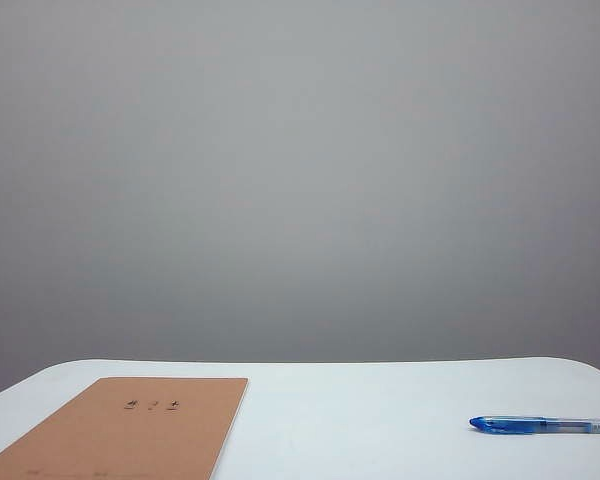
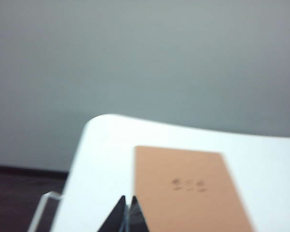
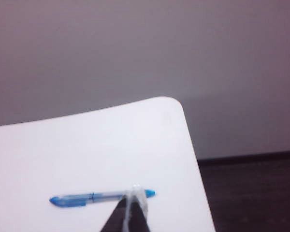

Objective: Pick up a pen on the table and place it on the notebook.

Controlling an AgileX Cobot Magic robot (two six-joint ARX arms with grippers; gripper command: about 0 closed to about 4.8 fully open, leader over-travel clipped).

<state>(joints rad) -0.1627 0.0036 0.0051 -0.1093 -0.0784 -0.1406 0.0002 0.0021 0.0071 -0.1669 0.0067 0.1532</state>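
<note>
The blue pen lies flat on the white table at the right, cap end pointing toward the middle. The tan notebook lies at the left front with small dark characters on its cover. Neither gripper shows in the exterior view. In the left wrist view my left gripper is shut, its dark tips together beside the near corner of the notebook. In the right wrist view my right gripper is shut and holds nothing; its tips hide part of the pen, which lies apart from them on the table.
The table's rounded far corners show in both wrist views, the one in the left wrist view and the one in the right wrist view, with dark floor beyond the edge. A plain grey wall stands behind the table.
</note>
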